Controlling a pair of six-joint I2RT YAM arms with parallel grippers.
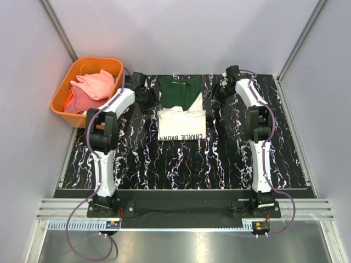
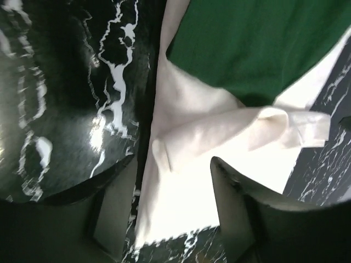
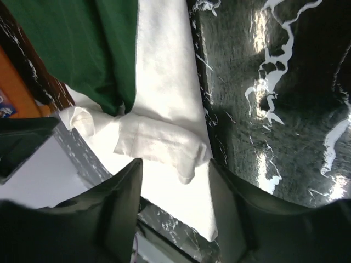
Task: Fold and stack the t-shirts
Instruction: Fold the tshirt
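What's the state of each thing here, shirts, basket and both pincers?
Cream-and-green t-shirt: partly folded on the table, not gripped.
Orange basket: upright, holding shirts.
Pink and coral t-shirts: crumpled, unfolded, in the basket.
Left pincer: open, at the shirt's edge.
Right pincer: open, at its opposite edge.

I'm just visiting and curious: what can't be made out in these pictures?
- Top view: how many shirts fill the orange basket; upper ones cover the rest.
- Top view: any print on the cream shirt beyond its lettering; folded under.
- Wrist views: the shirt's outline, cut by frame edges and the left pincer and right pincer.
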